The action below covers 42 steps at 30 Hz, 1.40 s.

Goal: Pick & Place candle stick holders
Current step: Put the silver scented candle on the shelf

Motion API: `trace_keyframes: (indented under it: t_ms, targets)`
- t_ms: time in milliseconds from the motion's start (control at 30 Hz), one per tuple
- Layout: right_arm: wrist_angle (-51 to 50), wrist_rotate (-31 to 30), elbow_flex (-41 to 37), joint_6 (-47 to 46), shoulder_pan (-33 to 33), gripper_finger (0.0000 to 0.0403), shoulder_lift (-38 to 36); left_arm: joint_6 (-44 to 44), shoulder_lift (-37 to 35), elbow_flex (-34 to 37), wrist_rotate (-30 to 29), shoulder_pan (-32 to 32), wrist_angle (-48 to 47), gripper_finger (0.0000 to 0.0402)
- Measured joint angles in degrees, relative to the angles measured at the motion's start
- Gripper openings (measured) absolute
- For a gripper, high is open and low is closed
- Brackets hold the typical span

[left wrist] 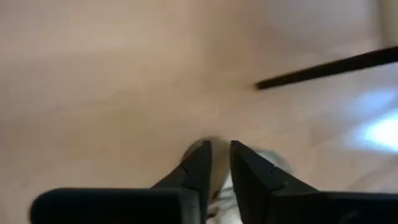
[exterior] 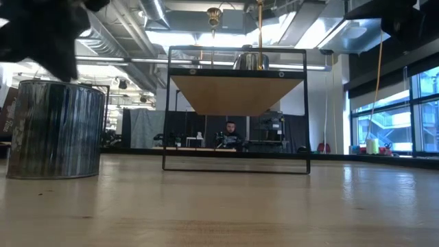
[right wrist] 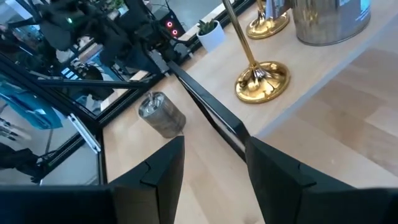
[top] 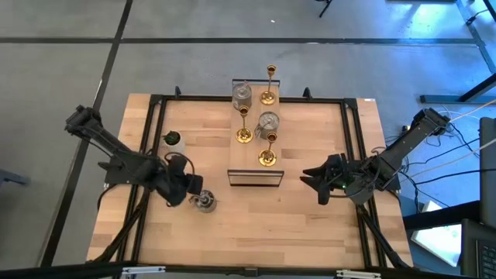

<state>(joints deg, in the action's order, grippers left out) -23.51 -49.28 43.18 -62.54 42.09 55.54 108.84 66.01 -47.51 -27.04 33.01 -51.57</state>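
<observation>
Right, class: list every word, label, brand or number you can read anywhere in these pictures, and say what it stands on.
None can be read.
Silver holder on the table: ribbed metal, no lettering shows.
Gold candlesticks and the shelf: no marks show.
Room beyond the table: anything there is too small to read.

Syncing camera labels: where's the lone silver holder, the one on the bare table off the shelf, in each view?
High: silver holder near the front-left, at the left gripper.
Low: big ribbed cylinder at far left.
Left wrist: pale blur behind the fingers; can't confirm it's the holder.
Right wrist: small cylinder beyond the right gripper, left of the frame's black rail.
Shared landmark: black shelf frame.
</observation>
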Motion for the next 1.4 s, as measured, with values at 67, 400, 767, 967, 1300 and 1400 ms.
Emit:
trace_keyframes:
  t_ms: [67, 400, 767, 967, 1300, 1400]
  targets:
    - [0.67, 0.0, 0.0, -0.18, 0.0, 0.0174, 0.01, 1.78, 2.13, 0.0, 3.43, 0.0, 0.58, 0.0031]
    - [3.78, -0.04, 0.0, -2.69, 0.0, 0.0174, 0.54, 3.06, 8.13, 0.0, 10.56, 0.74, 5.65, 0.0001]
    - [5.9, 1.59, -0.02, -2.94, 0.02, 0.0174, 3.89, -0.66, 17.88, 0.0, 11.65, -0.36, 22.86, 0.0002]
    - [5.54, 5.53, -0.02, -2.61, 0.04, 0.0175, 5.89, -5.13, 23.08, 0.0, 9.83, -2.23, 33.08, 0.0001]
    - [2.35, 13.24, -0.02, -2.61, 0.82, 0.0175, 10.24, -13.82, 24.93, 0.0, 6.94, -6.07, 39.49, 0.0002]
    - [1.43, 13.97, -0.02, -2.91, 1.56, 0.0175, 12.05, -16.54, 24.93, 0.0, 7.07, -7.14, 41.4, 0.0002]
